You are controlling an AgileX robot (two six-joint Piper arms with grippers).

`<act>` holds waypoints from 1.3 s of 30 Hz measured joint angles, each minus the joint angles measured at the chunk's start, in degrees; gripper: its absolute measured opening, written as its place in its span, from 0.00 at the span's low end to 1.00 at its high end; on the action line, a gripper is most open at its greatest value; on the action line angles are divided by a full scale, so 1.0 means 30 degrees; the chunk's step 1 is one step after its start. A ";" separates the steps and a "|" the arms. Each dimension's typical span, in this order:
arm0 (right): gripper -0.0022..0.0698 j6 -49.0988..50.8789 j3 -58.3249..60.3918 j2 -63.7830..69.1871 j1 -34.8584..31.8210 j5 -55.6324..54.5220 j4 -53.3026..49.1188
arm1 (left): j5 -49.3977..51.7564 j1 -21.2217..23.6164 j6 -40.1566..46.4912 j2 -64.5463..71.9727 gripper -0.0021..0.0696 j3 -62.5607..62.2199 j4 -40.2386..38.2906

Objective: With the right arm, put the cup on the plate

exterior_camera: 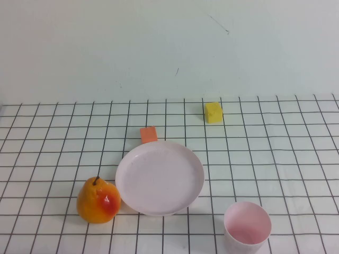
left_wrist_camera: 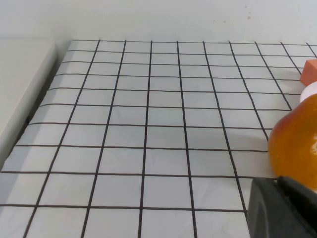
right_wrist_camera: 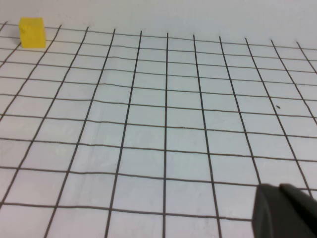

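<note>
Standing upright nearest the camera, the cup (exterior_camera: 247, 226) sits on the table (exterior_camera: 275, 153) apart from the plate (exterior_camera: 159, 177), at its near right. A pear (exterior_camera: 97, 200) touches the plate's near-left rim; an orange block (exterior_camera: 149, 134) sits just behind. Farther back lies a yellow cube (exterior_camera: 213, 112). Left pincer (left_wrist_camera: 282, 208) and right pincer (right_wrist_camera: 285, 212) show only as dark corners, perhaps fingers; I cannot tell their state.

A plain pale wall (exterior_camera: 159, 47) rose behind the counter (exterior_camera: 275, 153), whose white top carried a black grid, evenly lit.
</note>
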 joint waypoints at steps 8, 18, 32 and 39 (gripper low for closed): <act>0.03 0.0000 0.0000 0.0000 0.0000 0.0000 0.0000 | 0.0000 0.0000 0.0000 0.0000 0.03 0.0000 0.0000; 0.03 -0.0153 0.0000 0.0000 0.0000 -0.0330 0.0000 | 0.0000 0.0000 0.0000 0.0000 0.03 0.0000 0.0000; 0.03 -0.0565 0.0000 0.0000 0.0000 -1.6095 -0.0206 | 0.0000 0.0000 0.0000 0.0000 0.03 0.0000 0.0000; 0.03 -0.1193 0.0000 0.0000 0.0000 -2.1390 -0.0064 | 0.0000 0.0000 0.0000 0.0000 0.03 0.0000 0.0000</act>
